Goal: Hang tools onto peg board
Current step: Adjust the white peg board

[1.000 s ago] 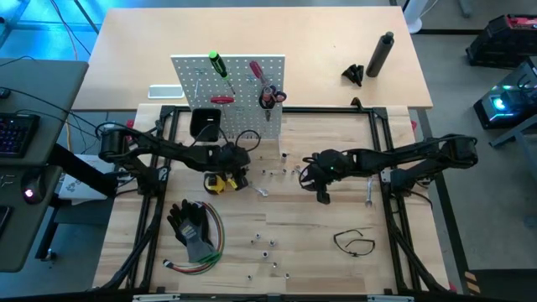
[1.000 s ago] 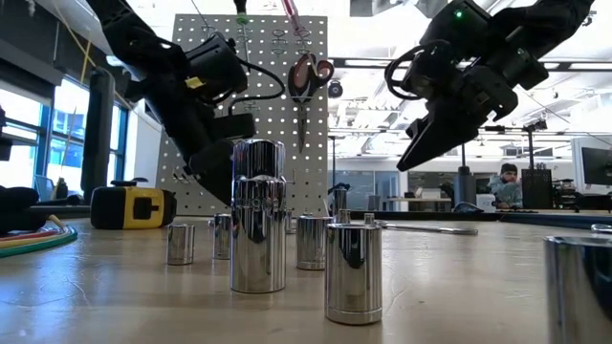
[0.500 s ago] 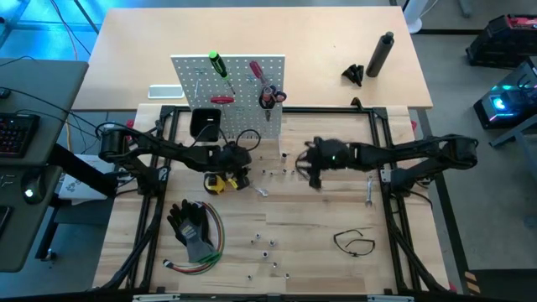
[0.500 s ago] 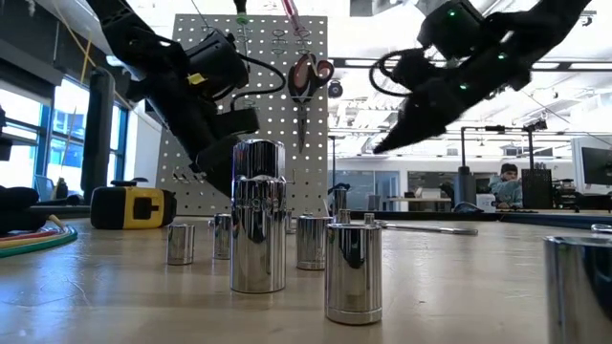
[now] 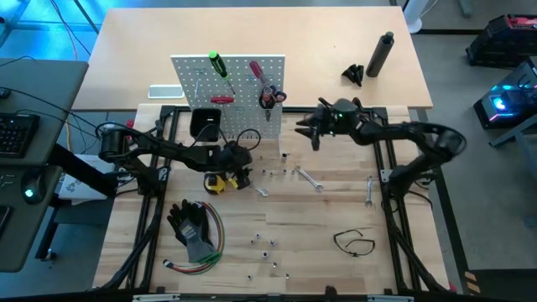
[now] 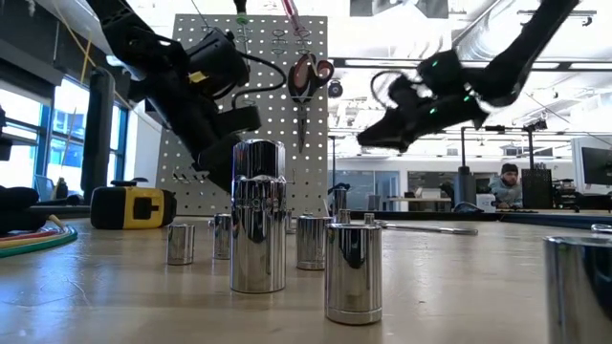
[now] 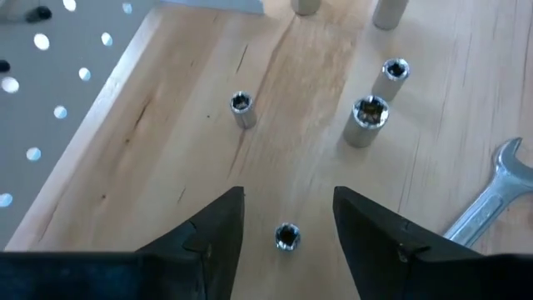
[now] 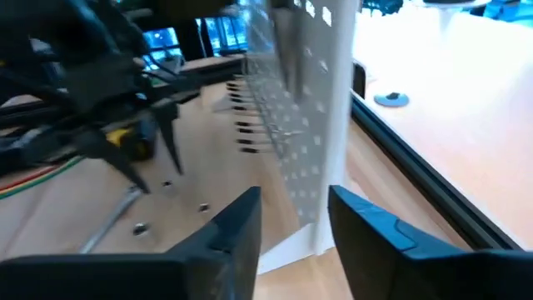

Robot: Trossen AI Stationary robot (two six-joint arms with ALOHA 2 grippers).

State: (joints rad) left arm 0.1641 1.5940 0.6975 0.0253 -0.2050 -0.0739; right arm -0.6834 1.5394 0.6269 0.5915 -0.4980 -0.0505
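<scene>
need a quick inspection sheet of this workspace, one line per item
surface: light wooden table, sockets scattered on it
job's things: peg board upright, holding green screwdriver and red scissors; wrenches and tape measure lie on the table
clutter: black gloves, coloured wires
grippers: left gripper open, empty, low over a socket; right gripper open, empty, beside the peg board's edge
cables: black loop at the left arm's wrist
surroundings: seated person in the room behind

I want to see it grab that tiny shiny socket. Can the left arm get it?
Probably yes. The left gripper hangs open right over the small socket, which sits on bare table between the fingers, nothing blocking it.
</scene>
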